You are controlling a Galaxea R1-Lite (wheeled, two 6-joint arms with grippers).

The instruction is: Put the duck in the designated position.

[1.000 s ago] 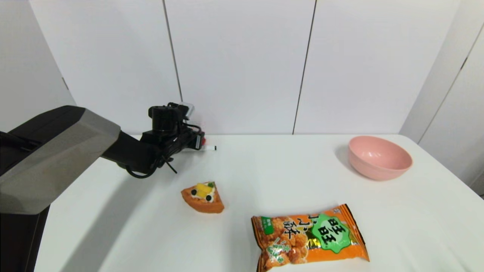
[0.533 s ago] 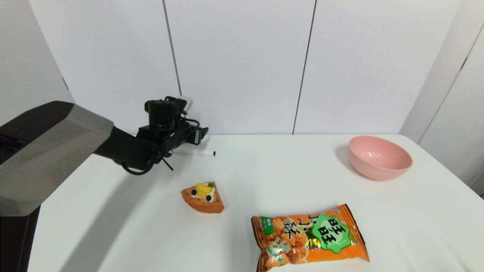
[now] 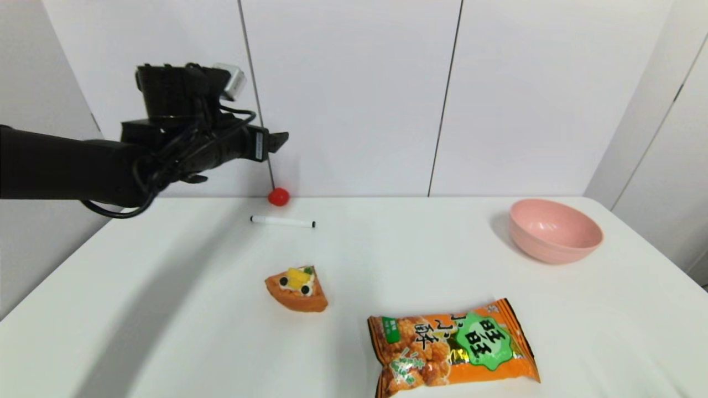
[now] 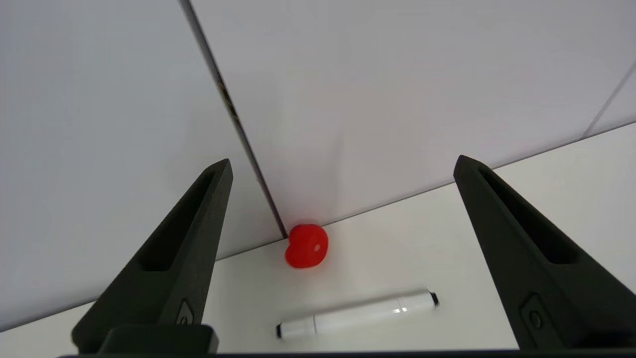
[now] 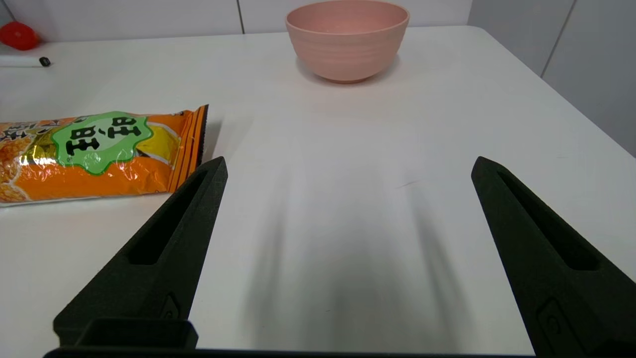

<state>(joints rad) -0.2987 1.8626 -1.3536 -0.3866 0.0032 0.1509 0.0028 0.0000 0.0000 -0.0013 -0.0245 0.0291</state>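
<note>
The duck (image 3: pixel 278 197) is a tiny glossy red toy resting on the table at its back edge, against the wall seam. In the left wrist view the duck (image 4: pixel 307 245) lies beyond and below the fingers, apart from them. My left gripper (image 3: pixel 279 141) hangs open and empty in the air, well above the duck; in its own view the left gripper (image 4: pixel 343 160) has its jaws spread wide. My right gripper (image 5: pixel 349 160) is open and empty, low over the near right part of the table, out of the head view. The duck (image 5: pixel 17 36) shows far off there.
A white marker pen (image 3: pixel 282 222) lies just in front of the duck. An orange cake slice (image 3: pixel 297 289) sits mid-table, an orange snack bag (image 3: pixel 451 347) lies near the front, and a pink bowl (image 3: pixel 555 230) stands at the back right.
My left arm has risen from the table's back edge and drawn back to the left. The duck and the whole pen, hidden behind the gripper before, now show.
</note>
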